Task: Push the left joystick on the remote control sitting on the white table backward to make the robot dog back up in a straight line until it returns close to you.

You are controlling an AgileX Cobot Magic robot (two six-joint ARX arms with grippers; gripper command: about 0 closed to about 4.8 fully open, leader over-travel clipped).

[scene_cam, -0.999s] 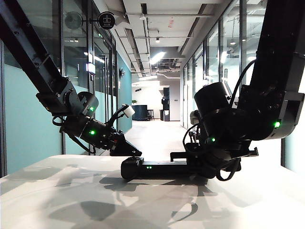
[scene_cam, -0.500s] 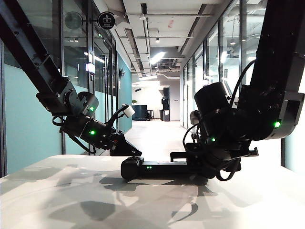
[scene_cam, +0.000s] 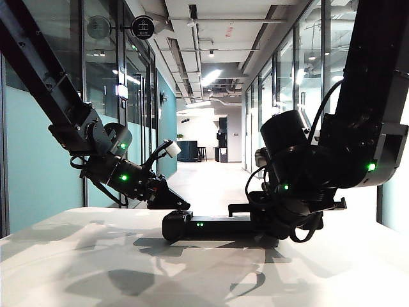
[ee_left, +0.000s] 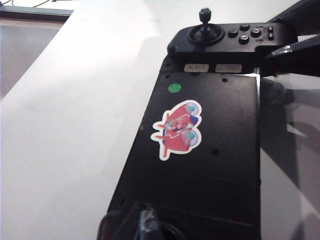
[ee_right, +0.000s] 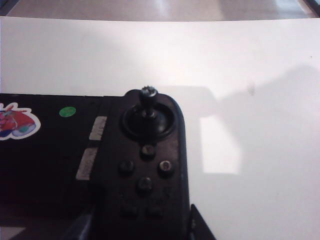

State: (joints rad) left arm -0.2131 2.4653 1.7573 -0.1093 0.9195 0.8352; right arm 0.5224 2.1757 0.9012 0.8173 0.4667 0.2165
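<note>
Corridor with glass walls (scene_cam: 214,147) runs off behind the rig, bright under ceiling lights. In front of it the white desk (scene_cam: 96,268) fills the lower part of the exterior view, crossed by the arms' shadows. Two big black arms lean in over it, the left arm (scene_cam: 77,125) slanting down from the upper left and the bulkier right arm (scene_cam: 358,141) dropping in from the upper right, each showing small green lamps.

Between them the remote control (scene_cam: 217,227) lies flat on the desk, near the middle, its long side facing the exterior camera. The left gripper (scene_cam: 171,200) points down at the remote's left end, its tip just above or on that end; its jaws are fully shut on nothing, though the left wrist view shows only dark blurred shapes at the near edge. The right gripper (scene_cam: 271,220) is down at the remote's right end, and in both wrist views its dark fingers (ee_left: 295,50) sit on either side of that end, clamped onto the body.

On the remote's flat middle sits a red cartoon sticker (ee_left: 177,129), and beside it a small green dot (ee_left: 173,88). The right-hand stick (ee_right: 148,96) stands upright in its round socket, with a cluster of round buttons (ee_right: 145,170) next to it. The left joystick is under the left gripper's end and I cannot make it out. Two tiny green lights (scene_cam: 200,224) glow on the remote's near edge.
</note>
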